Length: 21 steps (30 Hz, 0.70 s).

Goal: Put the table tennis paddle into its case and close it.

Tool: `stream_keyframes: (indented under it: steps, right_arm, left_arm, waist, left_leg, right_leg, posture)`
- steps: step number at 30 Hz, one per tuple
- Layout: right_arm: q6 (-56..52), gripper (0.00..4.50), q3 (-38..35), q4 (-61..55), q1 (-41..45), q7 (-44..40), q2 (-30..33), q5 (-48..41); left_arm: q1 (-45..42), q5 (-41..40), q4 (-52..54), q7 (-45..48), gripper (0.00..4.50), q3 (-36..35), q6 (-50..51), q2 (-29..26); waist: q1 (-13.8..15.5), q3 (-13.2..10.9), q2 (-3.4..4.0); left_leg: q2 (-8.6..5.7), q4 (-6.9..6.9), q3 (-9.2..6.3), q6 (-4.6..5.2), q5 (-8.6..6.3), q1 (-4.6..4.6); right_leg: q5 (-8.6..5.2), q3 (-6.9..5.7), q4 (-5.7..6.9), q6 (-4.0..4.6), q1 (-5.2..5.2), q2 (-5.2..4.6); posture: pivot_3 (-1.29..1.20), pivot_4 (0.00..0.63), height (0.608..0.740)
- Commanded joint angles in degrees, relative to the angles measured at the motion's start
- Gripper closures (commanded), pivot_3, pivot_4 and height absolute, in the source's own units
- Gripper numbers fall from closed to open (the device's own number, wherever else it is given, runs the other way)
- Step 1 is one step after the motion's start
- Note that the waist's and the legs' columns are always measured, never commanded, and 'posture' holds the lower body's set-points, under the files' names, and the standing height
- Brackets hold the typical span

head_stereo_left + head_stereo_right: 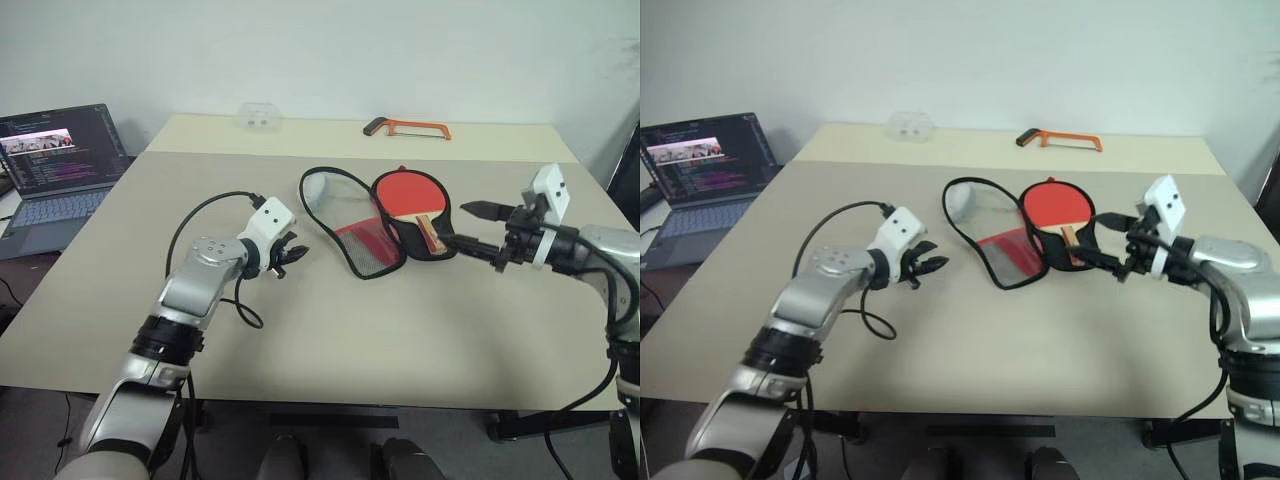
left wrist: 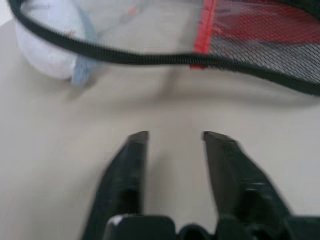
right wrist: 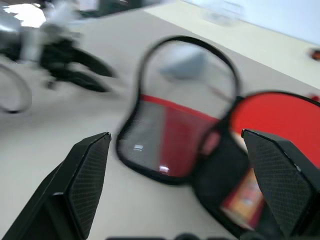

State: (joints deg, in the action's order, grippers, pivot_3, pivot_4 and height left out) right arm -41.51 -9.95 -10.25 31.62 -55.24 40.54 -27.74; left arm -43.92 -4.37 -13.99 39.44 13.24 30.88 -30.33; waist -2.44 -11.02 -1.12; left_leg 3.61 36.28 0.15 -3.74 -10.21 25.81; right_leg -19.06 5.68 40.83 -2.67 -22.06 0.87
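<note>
The table tennis paddle (image 1: 410,197) lies in the black half of the open case (image 1: 352,224) on the counter (image 1: 330,330), mesh flap thrown wide. Right gripper (image 1: 478,227) hangs beside the handle, jaws spread and empty. Left gripper (image 1: 291,254) sits near the flap's zipper edge, jaws slightly parted: pinch that rim and fold it over the blade.

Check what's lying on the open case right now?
The table tennis paddle lies on the black half of the open case, red face up. The case fabric beneath the blade is covered.
</note>
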Motion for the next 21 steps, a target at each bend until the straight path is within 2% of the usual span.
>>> stream_keyframes:
  steps: [1,2,10,17,21]
  right_arm:
    - [1.7,0.0,-0.1,-3.2,-0.1,1.2,-0.9,-1.6]
    - [1.6,0.0,0.0,-3.6,-0.3,1.7,-1.1,-1.8]
    - [0.7,0.0,0.1,-7.1,-2.7,3.7,-1.6,-3.6]
    - [0.4,0.0,-1.9,-9.4,-3.4,8.9,-1.8,-4.2]
    - [-0.1,0.0,-4.3,-10.4,-3.5,13.2,-2.3,-4.6]
  left_arm:
    - [-3.2,2.5,-4.1,0.2,4.07,0.8,-3.0,1.7]
    - [-3.7,3.0,-5.3,0.1,4.45,1.1,-3.5,2.2]
    - [-7.9,8.5,-15.6,-4.0,4.48,2.8,-7.3,7.7]
    - [-16.9,8.2,-30.3,-13.1,4.48,-0.9,-21.0,19.3]
    - [-27.7,7.4,-45.9,-21.6,4.48,-4.6,-32.3,28.8]
  waist:
    - [0.0,0.0,0.0]
    - [0.0,0.0,0.0]
    - [0.5,0.0,-0.01]
    - [0.8,0.0,-0.04]
    - [1.0,-0.1,-0.14]
  left_leg:
    - [0.0,0.02,-0.01,0.01,0.01,-0.01]
    - [0.0,0.03,-0.03,0.02,0.01,-0.01]
    - [-0.02,0.01,-0.03,0.03,0.02,0.04]
    - [-0.07,0.03,-0.05,0.02,0.02,0.05]
    - [-0.12,0.03,-0.07,0.02,0.02,0.1]
  right_leg:
    - [0.0,-0.01,0.05,0.0,0.0,0.0]
    - [0.0,-0.02,0.05,0.0,0.01,0.01]
    - [0.0,-0.04,-0.02,-0.01,0.0,0.0]
    - [-0.01,-0.06,-0.02,-0.01,0.03,-0.03]
    - [-0.01,-0.08,-0.08,-0.02,0.03,-0.05]
  posture:
    - [0.0,0.15,0.74]
    - [0.0,0.15,0.74]
    - [0.0,0.15,0.74]
    - [0.0,0.15,0.74]
    - [0.0,0.15,0.74]
